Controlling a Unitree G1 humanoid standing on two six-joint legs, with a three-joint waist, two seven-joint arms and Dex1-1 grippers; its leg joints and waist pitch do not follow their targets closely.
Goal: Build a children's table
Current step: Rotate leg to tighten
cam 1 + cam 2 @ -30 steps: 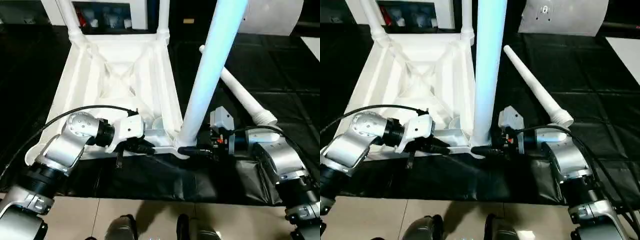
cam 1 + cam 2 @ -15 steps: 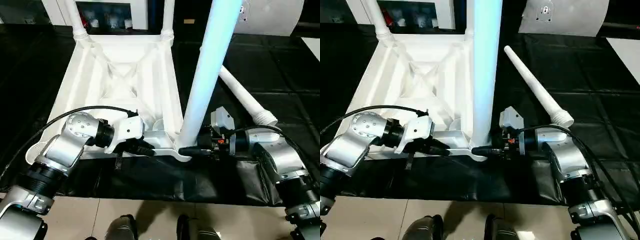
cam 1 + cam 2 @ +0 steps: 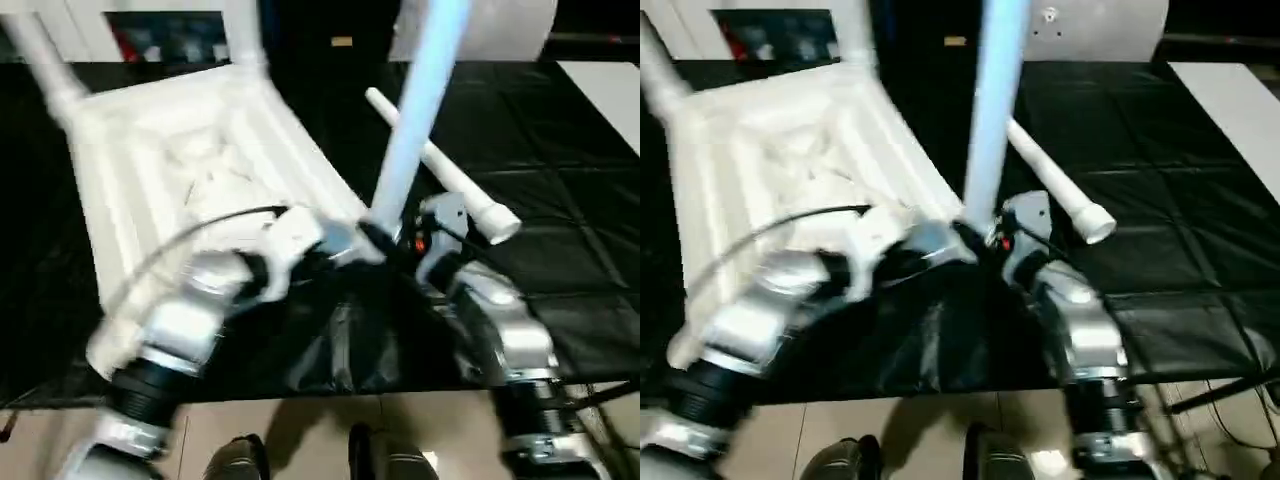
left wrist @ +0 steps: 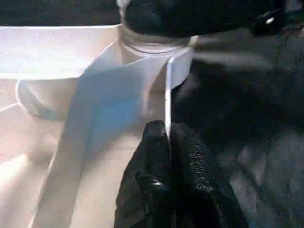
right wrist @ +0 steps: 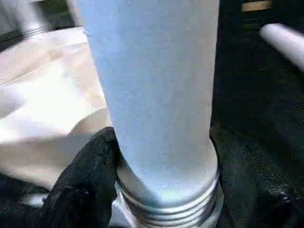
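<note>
Two far legs (image 3: 245,40) stand in the upturned tabletop (image 3: 150,160); right gripper (image 5: 161,190) clamps a third (image 3: 415,110) at its near corner, left gripper (image 4: 167,142) pinches the rim, one leg (image 3: 445,175) lies loose on the worktable (image 3: 560,200).

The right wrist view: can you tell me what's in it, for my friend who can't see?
A thick white table leg stands upright with the right gripper around its threaded bottom end, one black finger on each side. Behind it lies the white table top.
</note>
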